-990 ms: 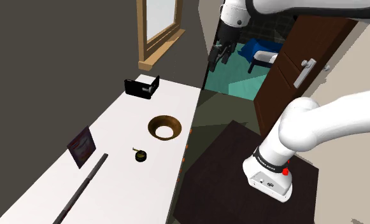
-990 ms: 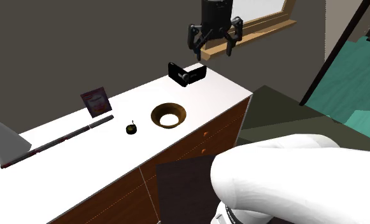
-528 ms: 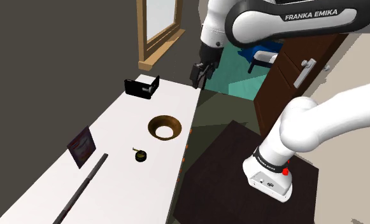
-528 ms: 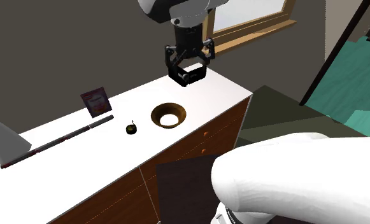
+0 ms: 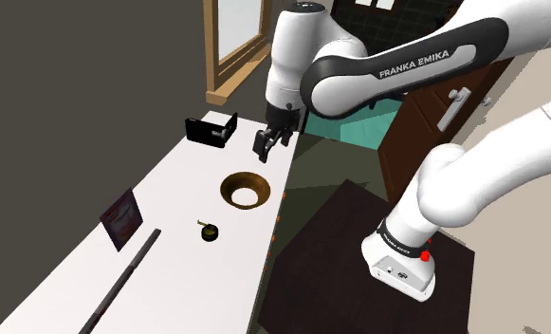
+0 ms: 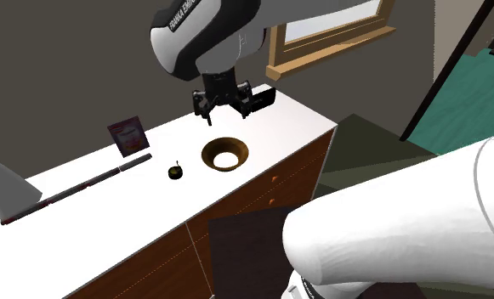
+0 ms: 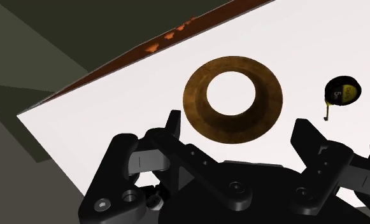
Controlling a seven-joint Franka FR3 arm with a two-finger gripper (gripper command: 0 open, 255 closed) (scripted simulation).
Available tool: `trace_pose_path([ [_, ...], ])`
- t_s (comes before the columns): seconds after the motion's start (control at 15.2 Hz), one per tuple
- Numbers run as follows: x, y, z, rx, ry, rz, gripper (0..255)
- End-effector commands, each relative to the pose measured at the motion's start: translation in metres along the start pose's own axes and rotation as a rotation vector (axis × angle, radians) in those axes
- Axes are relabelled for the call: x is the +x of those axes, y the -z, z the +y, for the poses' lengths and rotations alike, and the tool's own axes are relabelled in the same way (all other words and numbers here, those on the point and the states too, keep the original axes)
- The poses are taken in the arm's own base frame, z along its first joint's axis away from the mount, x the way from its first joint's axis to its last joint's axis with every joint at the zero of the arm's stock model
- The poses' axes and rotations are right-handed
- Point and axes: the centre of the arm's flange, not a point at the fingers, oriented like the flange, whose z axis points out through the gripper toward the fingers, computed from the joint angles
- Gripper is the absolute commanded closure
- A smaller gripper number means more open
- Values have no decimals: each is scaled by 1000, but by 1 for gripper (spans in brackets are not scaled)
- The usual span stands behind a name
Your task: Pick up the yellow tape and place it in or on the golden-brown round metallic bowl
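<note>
- One long white counter (image 5: 174, 204), with brown drawer fronts (image 6: 262, 204) below its edge in the second exterior view.
- One white arm (image 5: 358, 71), bent down over the far end of the counter, with white "FRANKA EMIKA" lettering on its dark link.
- One black gripper (image 6: 226, 112), hanging over the counter, between the bowl and the black box-like thing in the second exterior view; fingers (image 7: 172, 127) spread wide apart, nothing between them, nothing gripped.
- One thin dark rod (image 5: 121, 285), flat on the counter, at the end away from the gripper.
- One golden-brown round bowl (image 7: 196, 105), upright on the counter near its front edge, just ahead of the open fingers in the wrist view; inside pale, nothing in it.
- One black box-like thing (image 5: 211, 131), on the far end of the counter, near the wooden window frame (image 5: 235, 71).
- One pink card (image 6: 128, 136), standing tilted near the wall, close to the end of the rod.
- One small round tape (image 5: 208, 230), dark with a yellow face, on the counter between the bowl and the rod, near the bowl but apart from it, and apart from the gripper.
</note>
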Motion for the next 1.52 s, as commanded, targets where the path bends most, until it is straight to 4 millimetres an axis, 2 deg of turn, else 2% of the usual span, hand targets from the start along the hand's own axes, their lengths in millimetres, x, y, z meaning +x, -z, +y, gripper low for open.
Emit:
trace_pose_path([
  [0.0, 5, -16, -21, 3, 4, 1, 0],
  [1.19, 34, -163, -205, 10, 47, 1, 0],
  [1.45, 35, -180, -206, 10, 47, 1, 0],
])
